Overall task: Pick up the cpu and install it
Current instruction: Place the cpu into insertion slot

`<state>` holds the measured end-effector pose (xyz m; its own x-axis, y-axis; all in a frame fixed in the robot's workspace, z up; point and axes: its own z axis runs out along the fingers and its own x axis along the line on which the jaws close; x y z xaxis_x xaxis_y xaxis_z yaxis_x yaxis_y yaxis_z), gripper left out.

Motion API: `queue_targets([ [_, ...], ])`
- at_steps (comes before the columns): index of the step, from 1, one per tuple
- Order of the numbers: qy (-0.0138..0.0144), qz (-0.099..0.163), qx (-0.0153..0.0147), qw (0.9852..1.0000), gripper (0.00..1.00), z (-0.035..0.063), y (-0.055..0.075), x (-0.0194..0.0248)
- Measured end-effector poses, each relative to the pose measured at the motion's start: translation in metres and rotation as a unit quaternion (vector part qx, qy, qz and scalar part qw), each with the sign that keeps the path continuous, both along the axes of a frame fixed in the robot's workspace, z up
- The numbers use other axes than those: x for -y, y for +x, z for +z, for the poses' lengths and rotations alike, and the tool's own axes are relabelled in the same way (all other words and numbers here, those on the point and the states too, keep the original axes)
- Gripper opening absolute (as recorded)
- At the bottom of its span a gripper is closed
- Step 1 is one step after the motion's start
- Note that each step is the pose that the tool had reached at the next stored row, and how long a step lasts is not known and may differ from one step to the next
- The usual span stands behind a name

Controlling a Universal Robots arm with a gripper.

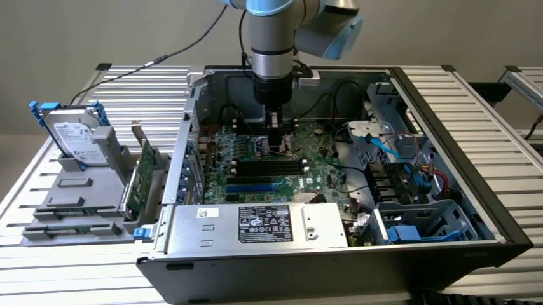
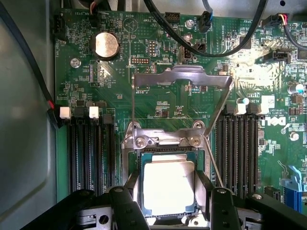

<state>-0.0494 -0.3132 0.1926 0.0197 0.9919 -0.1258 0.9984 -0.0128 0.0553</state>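
From where I stand, the arm reaches straight down into the open computer case (image 1: 441,127), which lies on a slatted metal table (image 1: 475,89). The gripper (image 1: 276,141) sits low over the green motherboard (image 1: 254,171), just beyond the black memory slots (image 1: 271,167). In the wrist view the gripper (image 2: 169,190) is clenched on the cpu (image 2: 168,182): one black finger (image 2: 132,189) sits against each opposite edge of the silvery chip. The cpu lies flat and square within the socket frame (image 2: 165,139), its darker rim lined up with the opening. I cannot tell whether it is fully seated. The socket's metal load plate (image 2: 182,76) stands swung open beyond the chip, and its thin wire lever (image 2: 214,163) slants alongside. A round coin battery (image 2: 106,45) sits farther off on the board. At the exterior view's left, well apart from the case, a hard drive (image 1: 75,136) in blue brackets stands upright in a grey holder (image 1: 81,190). The power supply (image 1: 263,225) fills the case's near edge.
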Motion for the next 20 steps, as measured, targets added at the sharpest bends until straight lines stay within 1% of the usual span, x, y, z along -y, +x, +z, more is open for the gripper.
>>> queue_targets([
  [4, 0.0, 0.0, 0.0003, 1.0, 0.55, 0.0, -0.0001, 0.0],
  [13, 0.0001, 0.001, 0.0023, 1.0, 0.55, -0.0003, -0.0001, 0.0],
  [14, -0.0001, 0.002, 0.0026, 1.0, 0.56, -0.0003, -0.0001, 0.0001],
  [15, 0.0002, 0.002, 0.0027, 1.0, 0.62, -0.0004, -0.0001, 0.0],
  [17, 0.0002, 0.002, 0.0031, 1.0, 0.62, -0.0003, -0.0001, 0.0],
  [18, 0.0002, 0.002, 0.0033, 1.0, 0.68, -0.0004, -0.0001, 0.0],
  [20, 0.0002, 0.002, 0.0037, 1.0, 0.68, -0.0004, -0.0002, 0.0],
])
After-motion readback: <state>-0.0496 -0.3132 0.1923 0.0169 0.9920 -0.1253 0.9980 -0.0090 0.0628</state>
